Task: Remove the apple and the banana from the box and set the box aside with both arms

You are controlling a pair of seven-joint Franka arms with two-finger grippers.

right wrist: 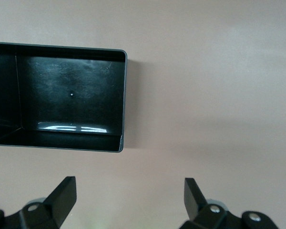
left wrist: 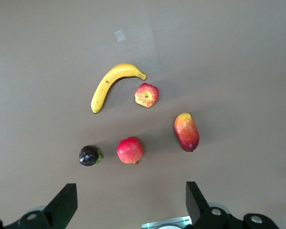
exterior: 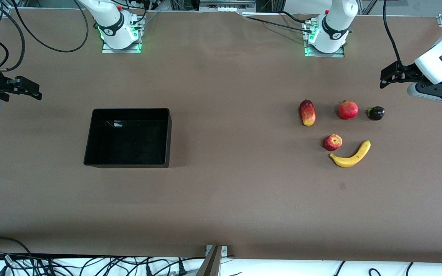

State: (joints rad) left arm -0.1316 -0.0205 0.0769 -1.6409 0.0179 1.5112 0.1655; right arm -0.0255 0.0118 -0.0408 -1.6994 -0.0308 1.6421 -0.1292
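Fruits lie on matte brown table [exterior: 221, 199] toward left arm's end: small red apple with yellow patches [exterior: 332, 142] just beside curved yellow banana [exterior: 352, 155]. Shallow glossy black rectangular tray [exterior: 89, 138] sits empty toward right arm's end. Left gripper [exterior: 385, 79] and right gripper [exterior: 36, 92] wait over table ends, jaws spread wide, holding nothing
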